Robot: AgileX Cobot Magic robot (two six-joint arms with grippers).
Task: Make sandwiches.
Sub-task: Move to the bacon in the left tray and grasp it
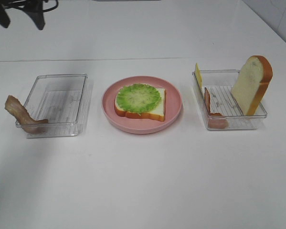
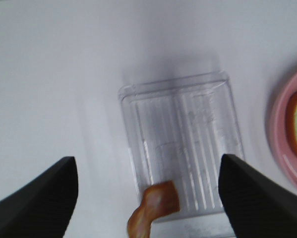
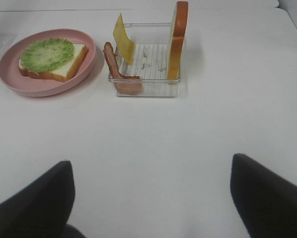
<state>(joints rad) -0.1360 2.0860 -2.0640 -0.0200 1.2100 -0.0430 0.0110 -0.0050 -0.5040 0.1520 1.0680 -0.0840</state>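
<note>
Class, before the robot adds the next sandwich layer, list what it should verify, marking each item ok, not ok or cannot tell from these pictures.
1. The base bread slice lies flat on the pink plate: ok.
2. The lettuce sits on that slice: ok.
3. The left gripper is open, nothing between its fingers: ok.
4. The right gripper is open, nothing between its fingers: ok.
5. The left bacon strip lies fully inside the left tray: not ok, it hangs over the rim.
6. The cheese, right bacon strip and second bread slice stand in the right tray: ok.
</note>
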